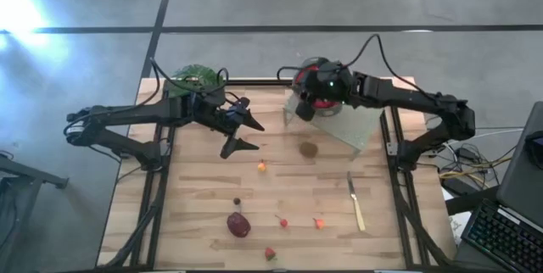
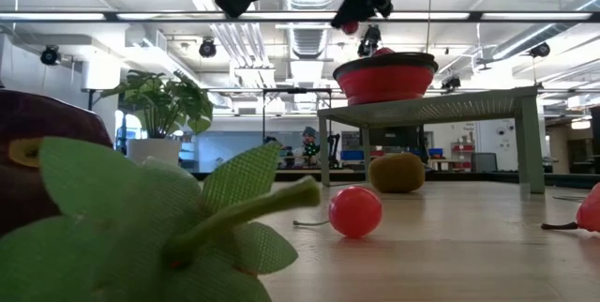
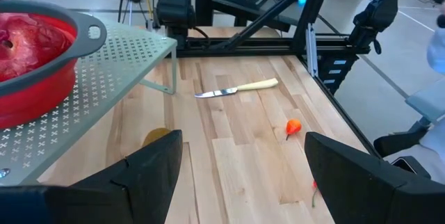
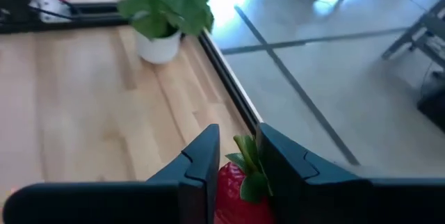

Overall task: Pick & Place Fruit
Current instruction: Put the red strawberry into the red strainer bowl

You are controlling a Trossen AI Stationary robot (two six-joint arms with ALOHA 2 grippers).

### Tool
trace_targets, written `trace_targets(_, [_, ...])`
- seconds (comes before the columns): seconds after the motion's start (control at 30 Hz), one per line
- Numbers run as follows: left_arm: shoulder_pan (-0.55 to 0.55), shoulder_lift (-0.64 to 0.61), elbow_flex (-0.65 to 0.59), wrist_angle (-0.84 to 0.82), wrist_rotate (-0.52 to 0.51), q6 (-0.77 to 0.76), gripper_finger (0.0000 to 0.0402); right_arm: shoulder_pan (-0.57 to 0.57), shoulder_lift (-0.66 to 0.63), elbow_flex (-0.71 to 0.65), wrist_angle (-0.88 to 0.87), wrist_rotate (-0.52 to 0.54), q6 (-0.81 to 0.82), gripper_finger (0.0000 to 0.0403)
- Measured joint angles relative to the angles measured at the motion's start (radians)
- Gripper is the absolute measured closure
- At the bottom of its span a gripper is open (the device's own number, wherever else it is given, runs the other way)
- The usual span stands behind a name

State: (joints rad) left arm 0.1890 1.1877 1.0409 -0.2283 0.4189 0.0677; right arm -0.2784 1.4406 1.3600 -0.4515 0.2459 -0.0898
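1. Right gripper [image 1: 316, 93] clamped on a strawberry [image 4: 240, 189], fingers [image 4: 203, 160] pinching it just below its green leaves; held above the red bowl [image 1: 321, 100], probably for dropping in.
2. Red bowl standing on a pale perforated rack [image 1: 356, 130] at the worktop's [image 1: 204, 188] far right corner, apparently the collecting place; already holds red fruit.
3. Left gripper [image 1: 246, 134] spread wide, empty, hovering over the worktop's middle left, likely waiting.
4. Loose fruit lying apart on the worktop: kiwi [image 1: 308, 148] just beside the rack, small orange piece [image 1: 262, 167] mid-worktop, plum [image 1: 238, 224] and another strawberry [image 1: 270, 254] toward the near edge.
5. Knife [image 1: 356, 203] near the right edge, potted plant [image 1: 197, 78] at the far left corner; neither for picking.
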Motion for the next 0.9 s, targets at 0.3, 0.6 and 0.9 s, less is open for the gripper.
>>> trace_targets(0.3, [0.000,0.000,0.000,0.000,0.000,0.000,0.0093,-0.108,0.001,-0.065,0.022,-0.023,0.003,0.0309])
trace_targets(0.6, [0.000,0.000,0.000,0.000,0.000,0.000,0.0093,-0.128,0.001,-0.083,0.069,-0.021,0.034,0.0309])
trace_targets(0.9, [0.000,0.000,0.000,0.000,0.000,0.000,0.0093,-0.128,0.001,-0.117,0.075,-0.019,-0.014,0.0258])
